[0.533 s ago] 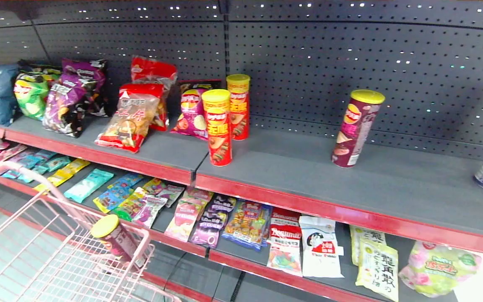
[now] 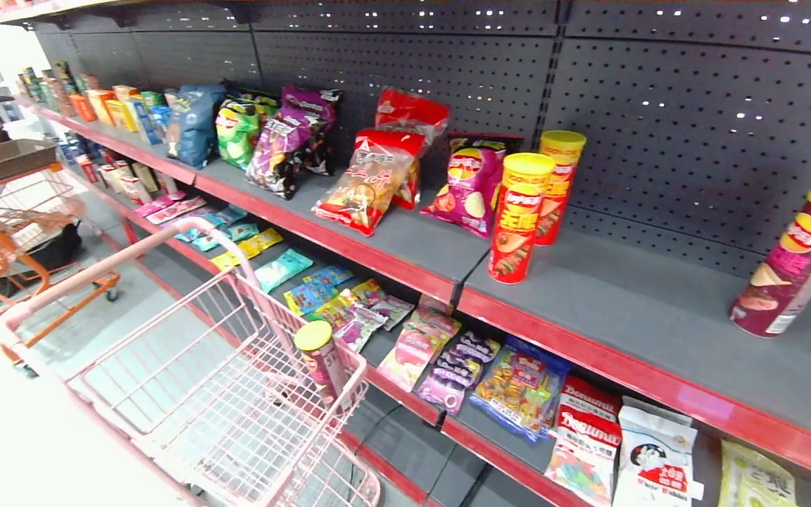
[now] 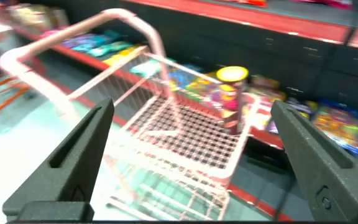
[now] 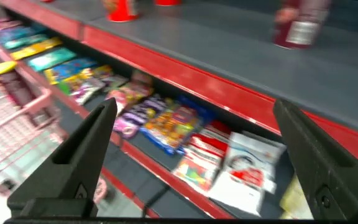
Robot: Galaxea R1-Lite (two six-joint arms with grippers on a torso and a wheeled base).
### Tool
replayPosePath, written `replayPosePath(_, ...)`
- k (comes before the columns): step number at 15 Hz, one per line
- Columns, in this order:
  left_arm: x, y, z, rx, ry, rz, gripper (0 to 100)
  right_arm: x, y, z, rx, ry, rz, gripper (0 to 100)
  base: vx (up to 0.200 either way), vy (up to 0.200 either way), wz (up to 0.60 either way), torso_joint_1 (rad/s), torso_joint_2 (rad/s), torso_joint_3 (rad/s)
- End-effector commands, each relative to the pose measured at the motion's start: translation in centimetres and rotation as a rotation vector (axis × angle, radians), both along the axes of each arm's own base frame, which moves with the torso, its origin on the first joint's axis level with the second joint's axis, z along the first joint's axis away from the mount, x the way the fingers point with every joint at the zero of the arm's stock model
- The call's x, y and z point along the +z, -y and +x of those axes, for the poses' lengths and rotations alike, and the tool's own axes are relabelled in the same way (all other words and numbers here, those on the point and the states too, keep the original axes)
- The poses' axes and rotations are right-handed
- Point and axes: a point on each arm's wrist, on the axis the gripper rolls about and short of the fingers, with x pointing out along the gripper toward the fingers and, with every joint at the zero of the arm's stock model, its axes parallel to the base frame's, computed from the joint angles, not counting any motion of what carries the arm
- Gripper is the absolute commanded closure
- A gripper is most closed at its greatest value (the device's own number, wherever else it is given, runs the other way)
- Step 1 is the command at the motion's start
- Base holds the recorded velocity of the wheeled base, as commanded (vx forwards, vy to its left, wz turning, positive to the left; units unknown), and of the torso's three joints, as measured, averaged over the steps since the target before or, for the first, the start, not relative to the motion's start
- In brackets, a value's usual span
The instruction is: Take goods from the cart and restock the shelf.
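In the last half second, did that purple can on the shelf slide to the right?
No. The purple can keeps its place right of the red cans on the shelf; everything shifted together, so the camera turned.

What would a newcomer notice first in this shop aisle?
Probably the pink cart in the aisle, with one yellow-lidded can standing in its corner nearest the shelves. On the upper grey shelf, two tall red cans stand upright beside bright snack bags, and a lone purple can stands apart to their right.
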Motion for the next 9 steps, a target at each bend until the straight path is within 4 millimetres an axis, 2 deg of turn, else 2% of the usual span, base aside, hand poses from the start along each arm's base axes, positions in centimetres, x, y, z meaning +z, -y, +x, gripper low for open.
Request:
replayPosePath(1,0.0,0.0,0.01,0.0,-0.001,0.0,0,0.0,0.0,0.01,0.002,-0.001,0.001,0,0.0,0.0,0.6,0.002,0.01,-0.002)
replayPosePath(2,0.0,0.0,0.01,0.0,-0.001,0.0,0,0.0,0.0,0.01,0.002,-0.001,0.001,0,0.0,0.0,0.6,0.002,0.0,0.002)
replayPosePath(7,0.0,0.0,0.01,0.0,-0.001,0.0,0,0.0,0.0,0.01,-0.001,-0.001,0.004,0,0.0,0.0,0.0,0.0,0.0,0.0)
replayPosePath(9,0.0,0.0,0.01,0.0,-0.001,0.0,0,0.0,0.0,0.01,-0.001,-0.001,0.004,0,0.0,0.0,0.0,-0.129,0.3,0.168)
